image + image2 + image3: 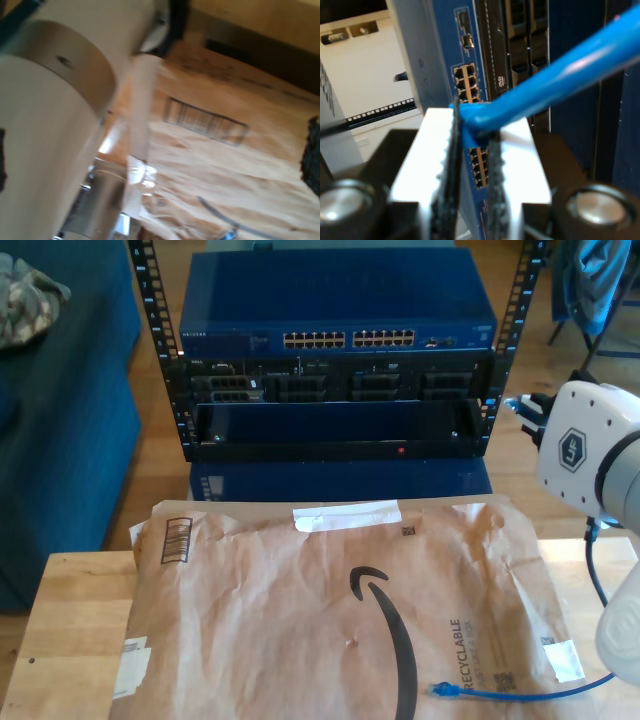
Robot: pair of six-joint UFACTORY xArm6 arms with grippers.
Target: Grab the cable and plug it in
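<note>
Second wrist view: my second pincer [472,150] clamps the cable [555,80], aimed toward the switch ports [467,82] for plugging; my first pincer is open.

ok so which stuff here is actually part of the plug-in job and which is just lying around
Part of the job:
- cable, clamped in my second gripper
- blue network switch with its rows of ports

Just lying about:
- brown paper mailer
- wooden table
- camouflage cloth
</note>
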